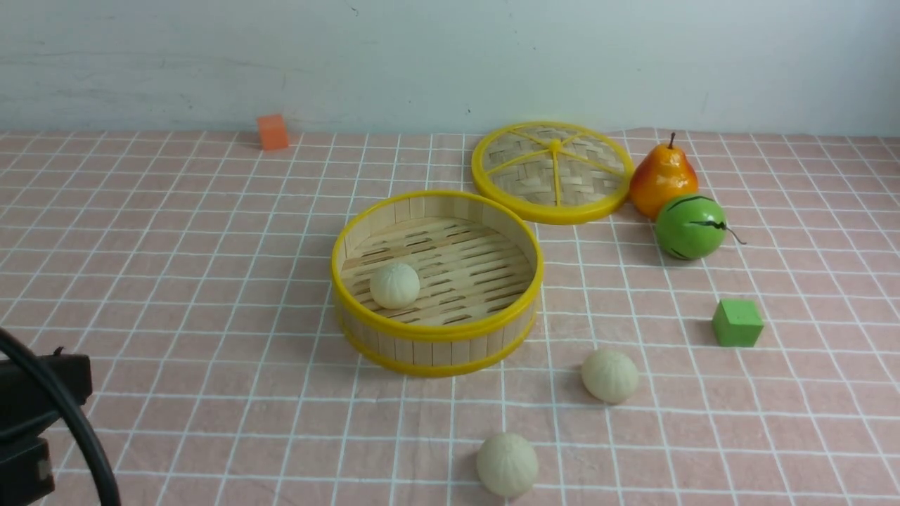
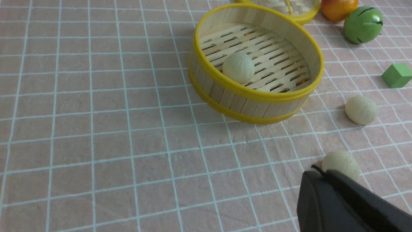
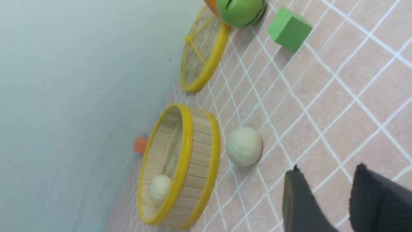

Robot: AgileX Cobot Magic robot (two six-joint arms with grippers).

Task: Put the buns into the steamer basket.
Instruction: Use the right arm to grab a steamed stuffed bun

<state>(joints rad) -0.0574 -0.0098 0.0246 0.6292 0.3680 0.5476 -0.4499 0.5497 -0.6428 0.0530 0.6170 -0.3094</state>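
The left arm shows as a dark block with a cable at the near left corner of the worktop, which is covered in pink checked cloth. In the left wrist view the left gripper has its black fingers pressed together with nothing between them, and its tip lies in front of a bun. An orange block sits far back by the wall, left of centre.

The basket stands upright in the middle of the worktop. The inside bun rests on its slatted floor, toward the left wall. The front bun lies on the cloth nearest the robot, in front of the basket and well clear of it. The lid lies flat behind the basket to the right, just beside its rim. The right bun sits on the cloth near the basket's front right side, apart from it.

A pear stands upright just beside the lid's right edge. A green fruit sits right in front of it; whether they touch I cannot tell. A green cube lies nearer the robot, on its own.

The right gripper is out of the front view. Its wrist view shows the fingers parted a moderate way and empty, above bare cloth near the right bun.
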